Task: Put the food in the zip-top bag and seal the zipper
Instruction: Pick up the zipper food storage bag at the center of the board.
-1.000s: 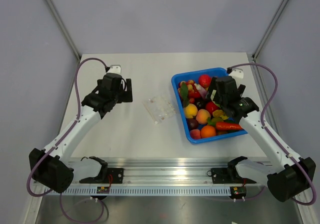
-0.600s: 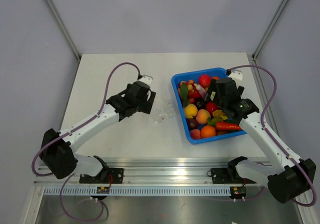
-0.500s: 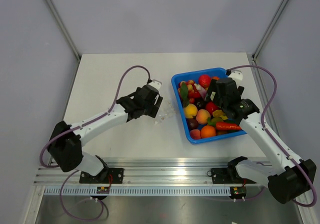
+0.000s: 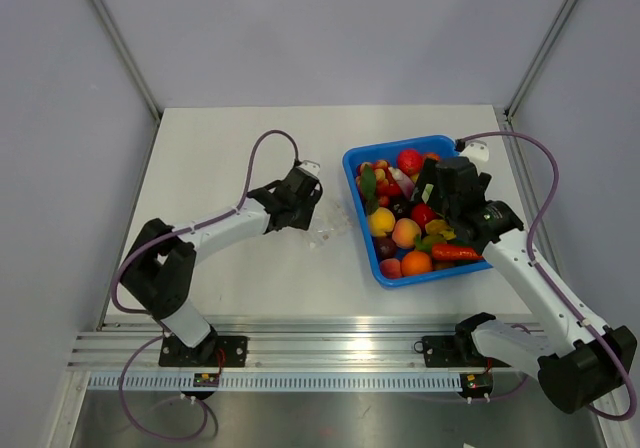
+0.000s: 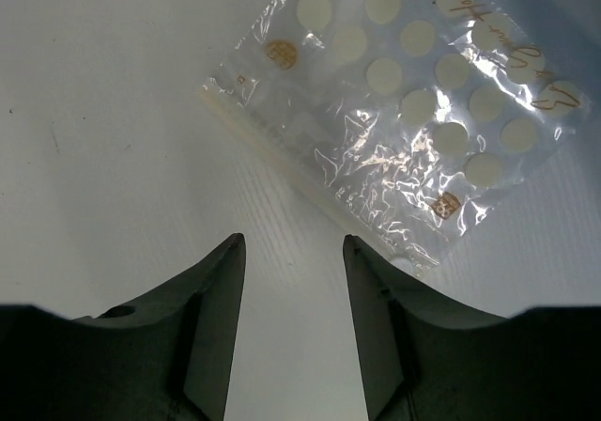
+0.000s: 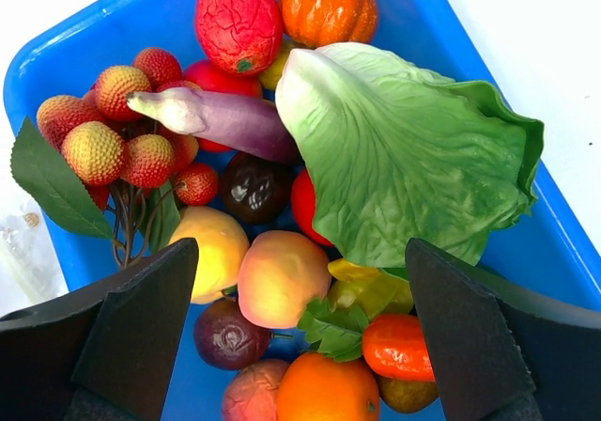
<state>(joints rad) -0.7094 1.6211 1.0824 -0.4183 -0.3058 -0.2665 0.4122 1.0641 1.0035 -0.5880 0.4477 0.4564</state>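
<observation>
The zip-top bag [image 5: 413, 101] lies flat on the white table, clear and crinkly with pale dots; it also shows as the zip-top bag [image 4: 330, 226]. Its zipper [image 5: 282, 163] runs along the edge nearest my left gripper [image 5: 289, 242]. That gripper [image 4: 305, 200] hovers just short of this edge, jaws half narrowed, with only bare table between them. My right gripper [image 6: 300, 242] hangs wide open over the blue tray [image 6: 526, 252]. Two small dark round fruits lie there, a purple one [image 6: 225, 332] and a glossy blackish one [image 6: 255, 186]; which is the food I cannot tell.
The tray [image 4: 352, 183] stands right of the bag, packed with toy produce: a peach [image 6: 280, 275], an orange [image 6: 324, 393], a cabbage leaf [image 6: 404, 148], lychees [image 6: 122, 120], a yellow fruit [image 6: 218, 247]. The table's edges border grey walls.
My left arm has swung right across the table to the bag's near edge, and its jaws have narrowed from wide open. The right arm has barely shifted over the tray.
</observation>
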